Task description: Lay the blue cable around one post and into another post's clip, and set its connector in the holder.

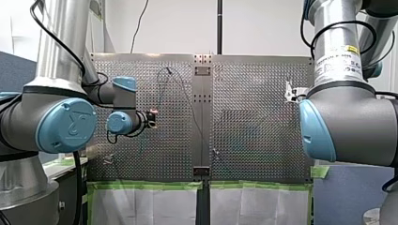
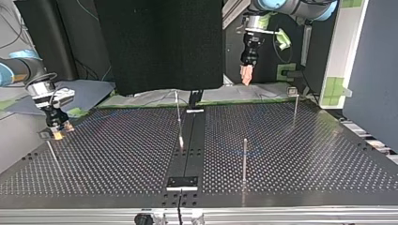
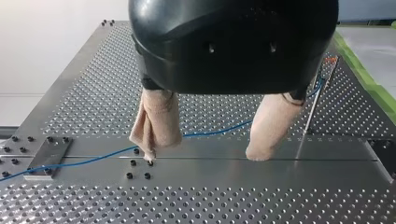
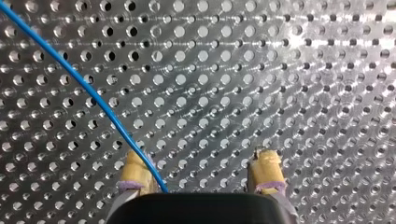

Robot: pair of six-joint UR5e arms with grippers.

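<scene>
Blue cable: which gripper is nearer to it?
Right. The blue cable runs beside one yellow pad of my right gripper; my left gripper hangs high above the table where it lies.

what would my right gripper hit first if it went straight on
Likely the perforated table, straight ahead of the right gripper. The blue cable runs between its open fingers beside one yellow pad and might touch first; depth is unclear.
</scene>
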